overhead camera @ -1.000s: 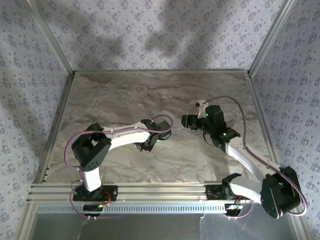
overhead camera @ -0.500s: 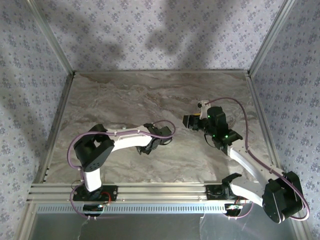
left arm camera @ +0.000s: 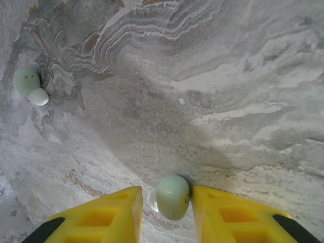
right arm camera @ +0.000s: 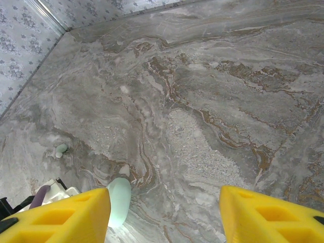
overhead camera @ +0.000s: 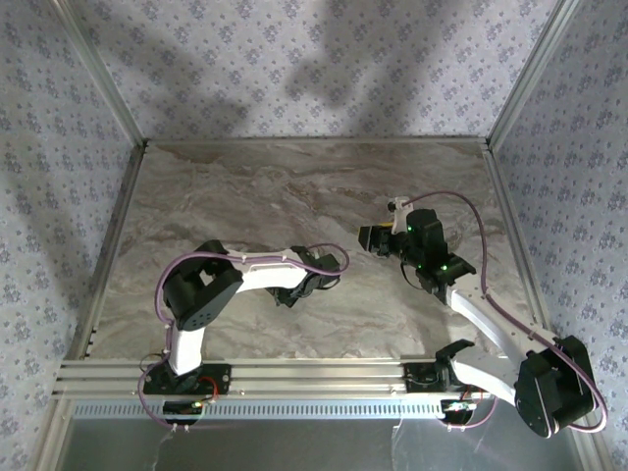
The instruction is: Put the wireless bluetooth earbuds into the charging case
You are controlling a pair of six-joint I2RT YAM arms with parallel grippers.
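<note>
Bench (overhead camera: 245,186): flat, matt slab with a marble pattern veined in grey, cream and brown. It is bounded at its near edge by ribbed aluminium rails (overhead camera: 314,378).
Walls (overhead camera: 294,59): pale lilac paper with a small repeated floral print, set along the far, left and right edges of the bench.
Left gripper (left arm camera: 164,190): positioned over the near half of the bench, a little left of its middle. The fingers (left arm camera: 109,215) are blocky yellow plastic with hollow recesses. They are set narrowly apart and are not clamped.
Near earbud (left arm camera: 170,196): a glossy, pea-like shell in pale mint-white with a whiter rounded tip. It lies on the bench between the left fingers, close against one of them, with a thin gap at the other.
Far earbud (left arm camera: 30,86): same shell and tip. It lies bare on the bench, ahead of the left fingers and off to one side, well apart from them.
Right gripper (right arm camera: 164,191): positioned right of the bench's middle. The fingers (right arm camera: 61,215) are of the same yellow plastic and are spread wide, with nothing spanned between them.
Charging case (right arm camera: 119,200): smooth, pale and oval, like a pebble. It is seen just beside the inner face of one right finger and is partly hidden by it. Whether the two touch cannot be told. It is well apart from the other finger.
Cables (overhead camera: 196,260): purple and round in section, looped along each arm.
</note>
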